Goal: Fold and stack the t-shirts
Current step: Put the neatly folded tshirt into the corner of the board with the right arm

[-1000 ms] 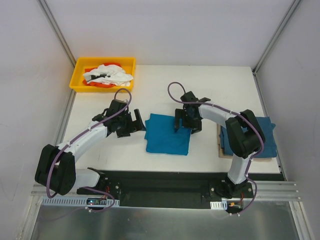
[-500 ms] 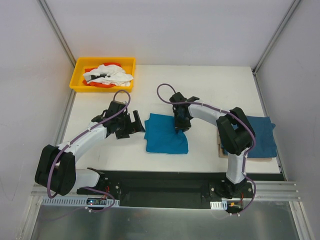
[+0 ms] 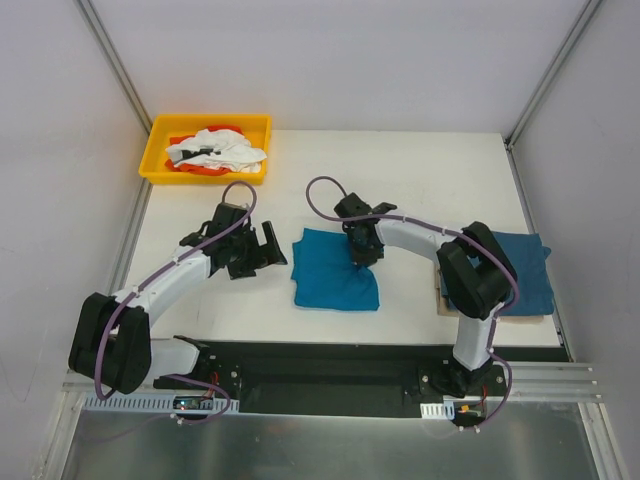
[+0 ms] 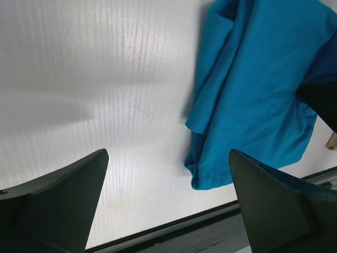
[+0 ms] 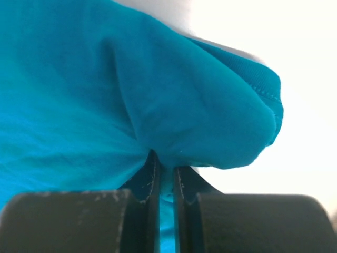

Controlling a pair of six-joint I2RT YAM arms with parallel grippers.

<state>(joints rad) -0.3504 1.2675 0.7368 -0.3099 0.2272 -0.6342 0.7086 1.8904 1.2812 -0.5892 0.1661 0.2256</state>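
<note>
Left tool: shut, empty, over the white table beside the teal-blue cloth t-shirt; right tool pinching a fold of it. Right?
No: the left tool is open, jaws wide apart, per the left wrist view. Otherwise right: it is empty, over the white table beside the teal-blue cloth t-shirt, and the right tool is shut on a fold of it.

The top camera hangs above and behind me, looking down on the whole table (image 3: 450, 180). My left wrist camera faces the tabletop from close by — my right sits almost against the teal t-shirt (image 3: 330, 275), which all three share.
</note>
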